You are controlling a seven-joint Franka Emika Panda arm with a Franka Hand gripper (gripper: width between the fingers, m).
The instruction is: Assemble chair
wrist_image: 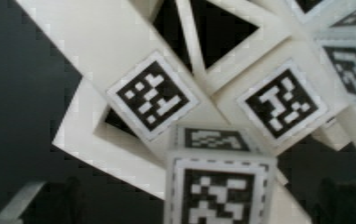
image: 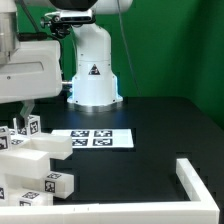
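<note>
The chair's white plastic parts lie in a heap at the exterior view's lower left: tagged upright pieces, a long bar and a tagged block. My gripper hangs just above the heap. In the wrist view the cross-braced frame with two diamond-set tags fills the picture. A tagged white block stands between my dark fingers. The gripper is open, and both fingers stand clear of the block's sides.
The marker board lies on the black table in front of the robot's white base. A low white L-shaped rail sits at the exterior view's lower right.
</note>
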